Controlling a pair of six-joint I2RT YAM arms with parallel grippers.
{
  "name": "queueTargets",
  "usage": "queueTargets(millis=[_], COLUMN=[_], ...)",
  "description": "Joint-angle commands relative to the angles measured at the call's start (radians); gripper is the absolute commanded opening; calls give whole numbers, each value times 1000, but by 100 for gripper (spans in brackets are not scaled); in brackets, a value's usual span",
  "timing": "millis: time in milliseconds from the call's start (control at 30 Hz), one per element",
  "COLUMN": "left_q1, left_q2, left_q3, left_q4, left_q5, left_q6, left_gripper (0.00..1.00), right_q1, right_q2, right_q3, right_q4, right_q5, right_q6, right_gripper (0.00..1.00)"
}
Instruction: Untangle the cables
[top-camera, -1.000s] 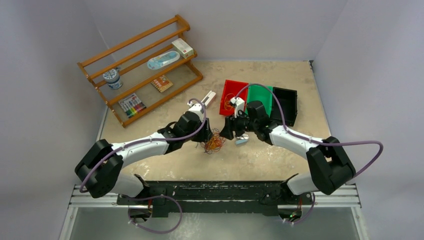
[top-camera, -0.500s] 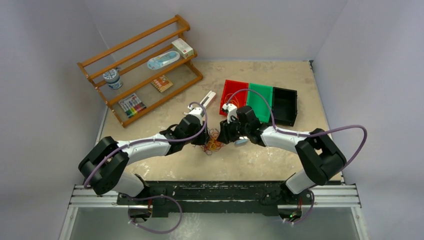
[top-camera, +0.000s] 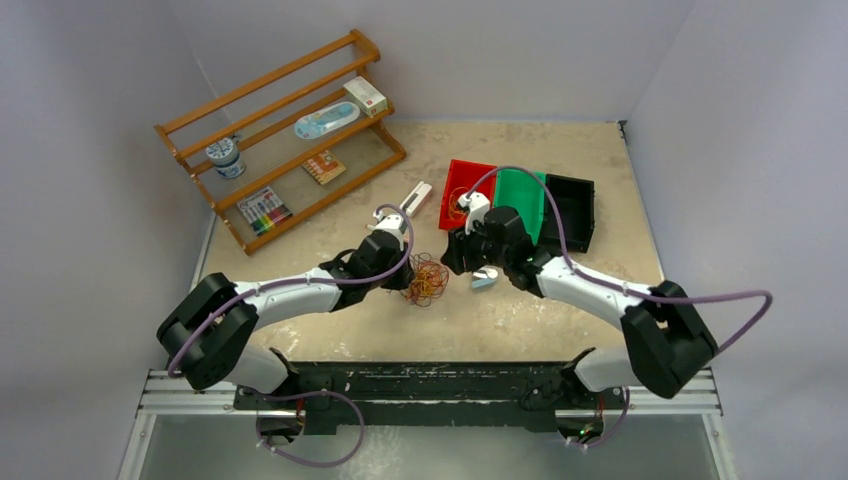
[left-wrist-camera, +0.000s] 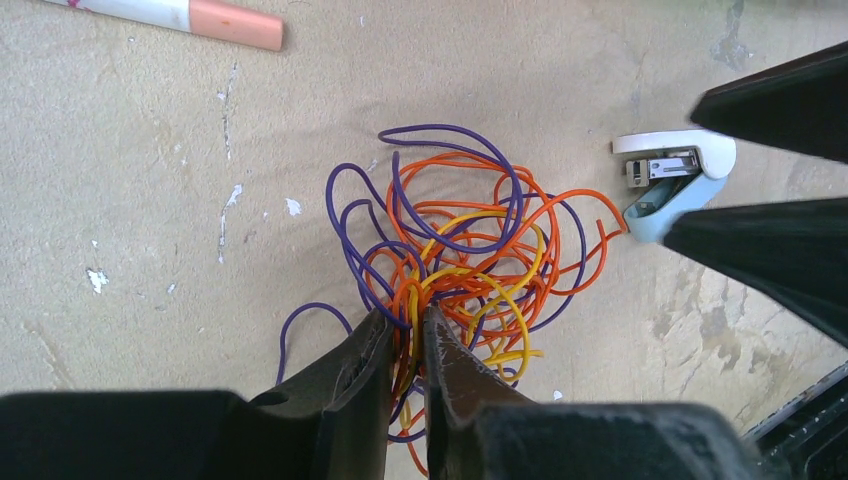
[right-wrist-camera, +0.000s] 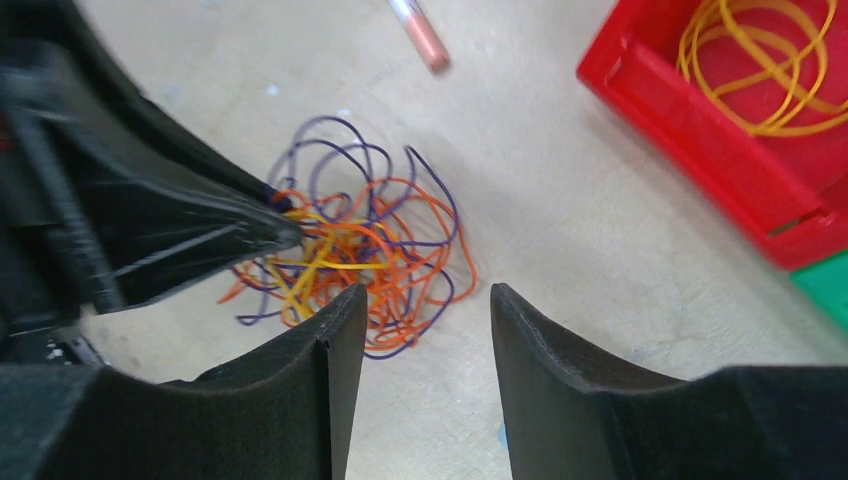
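Where its black jaws nearly meet, the left gripper (left-wrist-camera: 405, 325) pinches yellow and orange strands of the tangle of thin orange, yellow and purple cables (left-wrist-camera: 470, 250) lying on the beige table (left-wrist-camera: 150, 200). The right gripper (right-wrist-camera: 420, 300) hovers near it, jaws apart and empty.

Top view: light is even and diffuse, coming from overhead. Walls are pale with a faint lilac cast. Table (top-camera: 520, 320) uniformly bright, no glare. Soft shadows under both arms. The strip below the rail at the frame's bottom is dimmer.

Left wrist view: crisp on the cables (left-wrist-camera: 460, 250) and the table's scuffs. Left gripper (left-wrist-camera: 405, 345) at the bottom edge is dark and slightly soft, with little detail in the black.

Right wrist view: softer overall. Left gripper (right-wrist-camera: 288, 232) smeared by blur at the left edge. Red bin (right-wrist-camera: 700, 110) strongly saturated. Faint sheen along the inner edges of the right gripper (right-wrist-camera: 425, 300).
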Motion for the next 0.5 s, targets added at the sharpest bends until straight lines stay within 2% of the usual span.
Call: queueTargets(millis=[0, 167, 467], left_q1=[3, 3, 3], left_q2=[-9, -9, -11], left_q3=[-2, -3, -7], left_q4=[35, 43, 51], left_q5=[-18, -15, -13], left_q6=[-11, -15, -21], left_gripper=[15, 14, 13], right_q1=[0, 7, 43], right_q2=[-103, -122, -43], right_q3=[22, 29, 53], right_q4=[41, 25, 18], right_q5=[-59, -172, -163], right_q6=[-14, 84, 230], right_gripper=[52, 47, 33])
